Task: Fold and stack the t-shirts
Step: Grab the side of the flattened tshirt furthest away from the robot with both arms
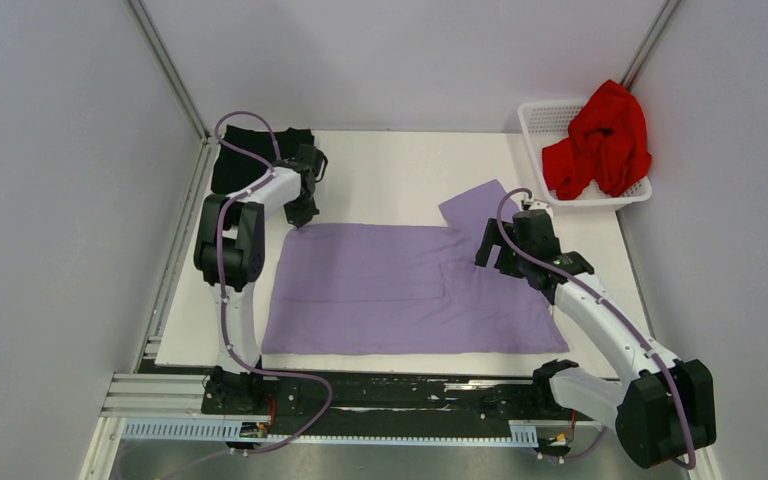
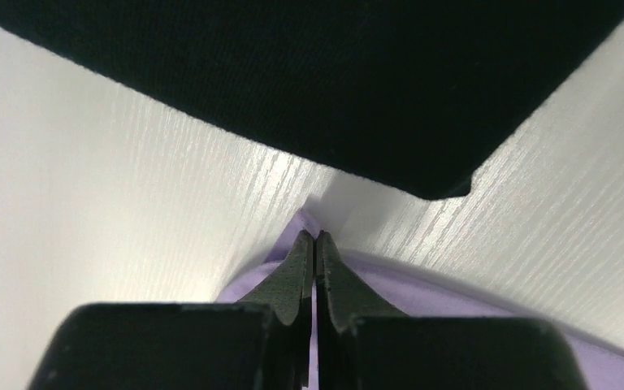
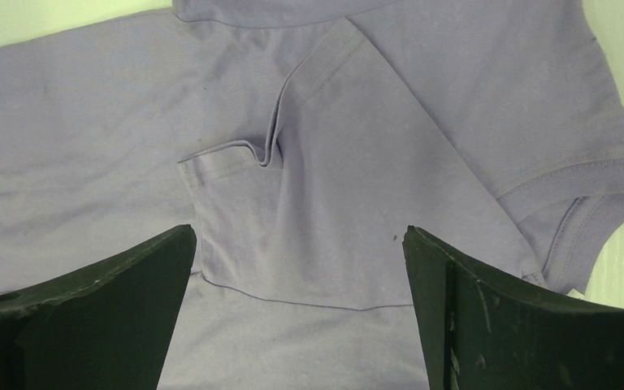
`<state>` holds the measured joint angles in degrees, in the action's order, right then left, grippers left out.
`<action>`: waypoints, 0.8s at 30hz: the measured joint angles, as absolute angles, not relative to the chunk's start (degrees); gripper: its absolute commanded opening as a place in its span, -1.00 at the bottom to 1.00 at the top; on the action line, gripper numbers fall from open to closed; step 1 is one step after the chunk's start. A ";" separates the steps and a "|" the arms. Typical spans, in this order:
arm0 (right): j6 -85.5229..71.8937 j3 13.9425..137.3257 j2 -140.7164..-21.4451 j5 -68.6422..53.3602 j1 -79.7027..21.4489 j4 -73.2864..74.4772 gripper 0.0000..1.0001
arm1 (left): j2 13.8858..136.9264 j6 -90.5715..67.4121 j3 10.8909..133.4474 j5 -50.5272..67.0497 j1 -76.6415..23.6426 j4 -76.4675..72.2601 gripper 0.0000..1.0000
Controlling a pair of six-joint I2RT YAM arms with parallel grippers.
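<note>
Fold under way: my left fingers (image 2: 302,264) are clenched on the lavender-purple cloth t-shirt (image 1: 405,290), spread mid-table (image 1: 390,160), at its corner toward the table's far-left corner, while my right fingers (image 3: 114,276) hang released over its folded-in sleeve (image 3: 349,162); I judge they must pinch next.

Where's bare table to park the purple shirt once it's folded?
Best: the far strip of table between black shirt and basket, behind purple shirt. Thin margins run along its left and near edges. Crowded: right side under right arm, far-left corner by left gripper.
</note>
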<state>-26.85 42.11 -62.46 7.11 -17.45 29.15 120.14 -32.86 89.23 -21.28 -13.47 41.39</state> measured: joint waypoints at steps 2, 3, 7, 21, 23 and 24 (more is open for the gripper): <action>-26.83 42.19 -63.18 7.79 -17.45 29.10 1.00 | 120.14 -32.86 89.23 -21.37 -13.47 41.65 -1.00; -26.81 42.44 -63.81 8.29 -17.45 29.12 1.00 | 120.14 -32.86 89.23 -21.37 -13.47 41.67 -1.00; -26.39 46.22 -69.47 11.35 -17.45 28.21 1.00 | 119.68 -32.86 88.62 -21.21 -13.47 41.23 -1.00; -24.84 93.30 -117.23 25.74 -14.57 25.93 0.72 | 112.29 -32.86 82.04 -19.59 -14.24 39.83 -1.00; -24.08 98.50 -122.41 26.79 -13.89 25.96 0.61 | 111.37 -32.82 81.45 -19.35 -14.24 39.40 -1.00; -23.59 101.19 -125.19 27.14 -13.50 26.35 0.56 | 111.09 -32.82 81.23 -19.27 -14.28 39.13 -1.00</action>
<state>-23.59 101.19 -125.19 27.14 -13.50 26.35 111.09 -32.82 81.23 -19.27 -14.28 39.13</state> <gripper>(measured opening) 0.844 0.008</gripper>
